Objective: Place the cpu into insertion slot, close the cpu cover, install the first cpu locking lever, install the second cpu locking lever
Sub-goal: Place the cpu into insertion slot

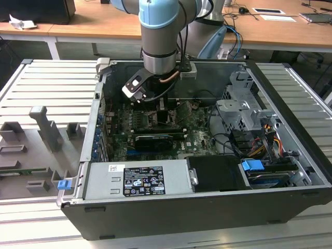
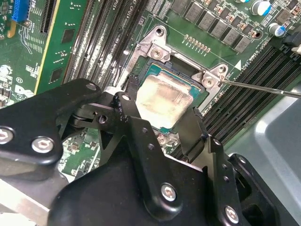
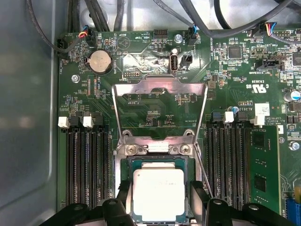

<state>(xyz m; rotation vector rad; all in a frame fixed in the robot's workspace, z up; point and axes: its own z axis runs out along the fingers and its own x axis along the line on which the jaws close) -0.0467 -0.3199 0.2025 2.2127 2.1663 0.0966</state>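
Gripper (image 3: 158,200) open around the cpu (image 3: 158,188) at the insertion slot (image 3: 141,149), with the cover open.

On the exterior view's left lies a grey fixture tray (image 1: 36,150). Beside it stands the open computer case (image 1: 171,218), into which the robot arm (image 1: 158,46) reaches down towards the green motherboard (image 1: 197,140). In both wrist views the black jaws are open around two opposite edges of the cpu, whose pale metal face sits within the socket's silver rim. The cpu cover (image 3: 160,85) is swung open on its hinge, clear of the socket. Black memory slots (image 3: 87,169) flank the socket on both sides. A thin locking lever (image 2: 263,88) stands unlatched, angling away from one socket corner.
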